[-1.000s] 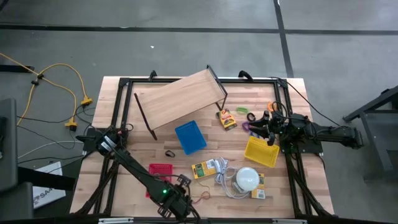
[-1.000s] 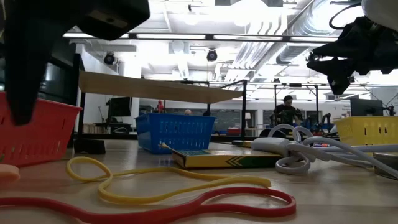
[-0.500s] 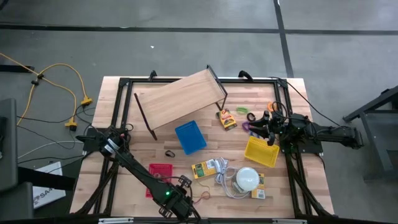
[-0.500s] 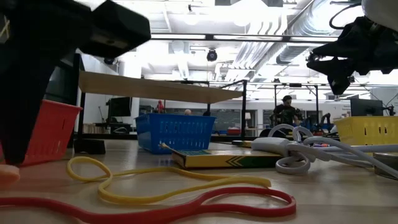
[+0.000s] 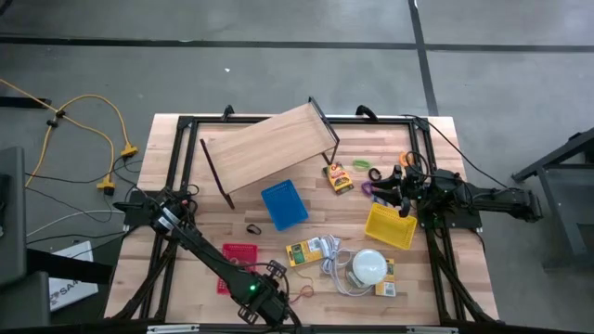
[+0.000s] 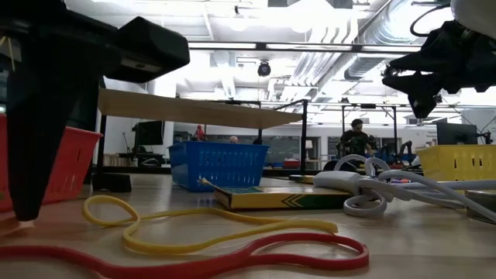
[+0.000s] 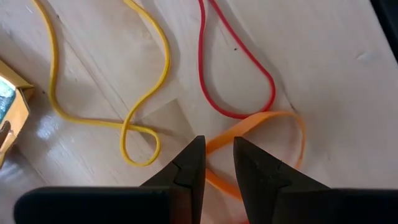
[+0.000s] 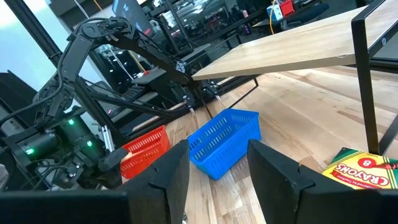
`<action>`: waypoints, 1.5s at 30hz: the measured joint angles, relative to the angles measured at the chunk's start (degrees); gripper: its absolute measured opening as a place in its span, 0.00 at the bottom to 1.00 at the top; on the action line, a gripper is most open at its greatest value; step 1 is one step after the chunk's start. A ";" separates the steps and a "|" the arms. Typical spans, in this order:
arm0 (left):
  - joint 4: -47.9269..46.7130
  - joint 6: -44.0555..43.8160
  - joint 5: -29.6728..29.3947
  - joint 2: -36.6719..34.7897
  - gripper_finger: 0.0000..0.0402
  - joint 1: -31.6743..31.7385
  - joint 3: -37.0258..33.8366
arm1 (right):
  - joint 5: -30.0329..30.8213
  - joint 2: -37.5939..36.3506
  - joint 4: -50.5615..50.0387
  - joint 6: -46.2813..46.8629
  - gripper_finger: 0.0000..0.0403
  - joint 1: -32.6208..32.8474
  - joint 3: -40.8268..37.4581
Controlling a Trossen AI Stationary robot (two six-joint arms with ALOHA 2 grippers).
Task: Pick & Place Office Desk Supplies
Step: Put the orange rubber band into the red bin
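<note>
Three rubber bands lie flat on the wood near the table's front edge: a yellow one (image 7: 149, 81), a red one (image 7: 249, 74) and an orange one (image 7: 292, 130). My left gripper (image 7: 219, 158) points down over them, open by a narrow gap. The orange band's near loop runs under that gap. In the low view the gripper's fingertip (image 6: 23, 221) is down at the tabletop beside the yellow band (image 6: 194, 225) and the red band (image 6: 232, 260). My right gripper (image 8: 217, 168) waits open at the table's right side (image 5: 394, 195), holding nothing. My left gripper comes from above, pointing steeply down, with one finger (image 7: 189, 165) on each side of a strand of the orange band (image 7: 227, 138). The strand lies flat on the table. Whether the fingers touch it cannot be told.
A red basket (image 5: 238, 253) stands just beyond my left gripper, with a blue basket (image 5: 284, 204) and a tilted wooden shelf (image 5: 269, 148) farther back. Crayon boxes (image 5: 303, 251), a white dome with its cord (image 5: 369, 266) and a yellow basket (image 5: 390, 225) lie to the right.
My left gripper has come down toward the table over the rubber bands; its fingertip now reaches the tabletop in the low view. The gap between its fingers looks unchanged, and the bands have not moved.
</note>
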 joint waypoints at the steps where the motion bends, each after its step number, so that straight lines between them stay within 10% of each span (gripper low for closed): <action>1: -0.12 0.03 0.00 0.00 0.19 -0.01 0.00 | 0.00 0.00 0.00 0.00 0.37 0.00 0.00; 45: -0.64 11.74 -0.79 1.75 0.19 -0.62 1.46 | 0.01 0.02 -0.07 0.00 0.37 0.02 0.00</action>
